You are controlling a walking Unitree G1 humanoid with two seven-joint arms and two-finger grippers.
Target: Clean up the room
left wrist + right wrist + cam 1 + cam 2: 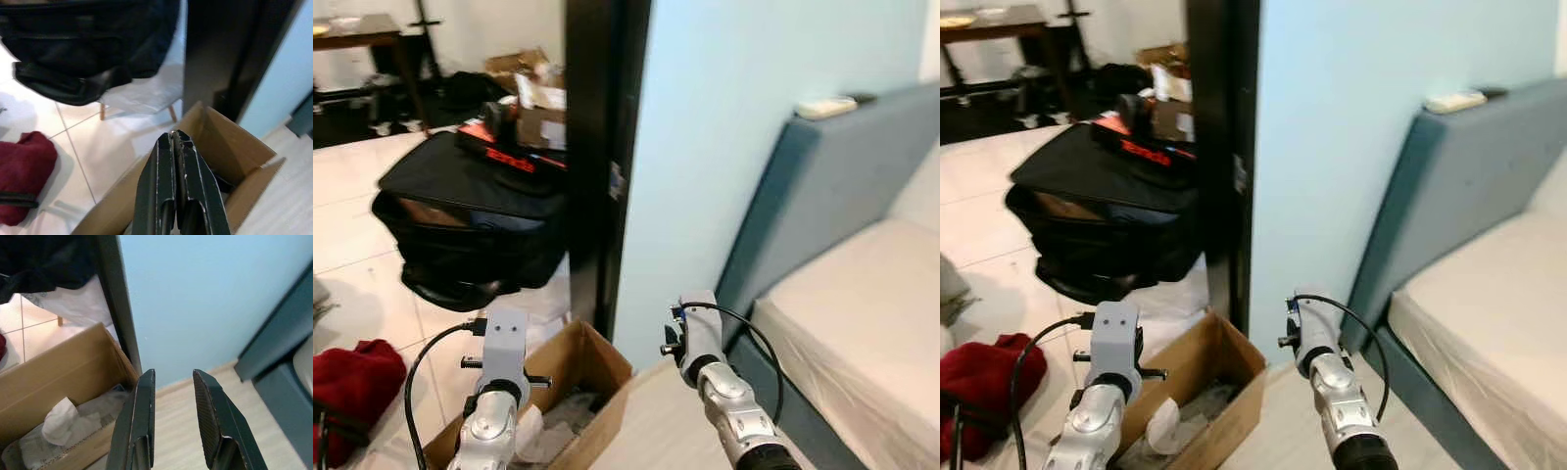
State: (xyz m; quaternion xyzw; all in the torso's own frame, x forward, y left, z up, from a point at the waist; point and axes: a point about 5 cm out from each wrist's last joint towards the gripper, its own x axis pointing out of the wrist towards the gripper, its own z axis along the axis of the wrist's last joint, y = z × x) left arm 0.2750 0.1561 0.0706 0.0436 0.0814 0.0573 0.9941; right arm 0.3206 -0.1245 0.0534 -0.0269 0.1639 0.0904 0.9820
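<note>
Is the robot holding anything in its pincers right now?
No, nothing is held. The left pincer is shut and empty above the cardboard box. The right pincer is open and empty beside the box.

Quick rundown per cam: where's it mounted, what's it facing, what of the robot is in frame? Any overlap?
Left/right eye views: head stereo pair, looking forward and down at the black bag, door frame, bed; both forearms show.
Left wrist view: along the shut left gripper, over the cardboard box and red cloth.
Right wrist view: along the open right gripper, facing the blue wall.
Shared: the box.
</note>
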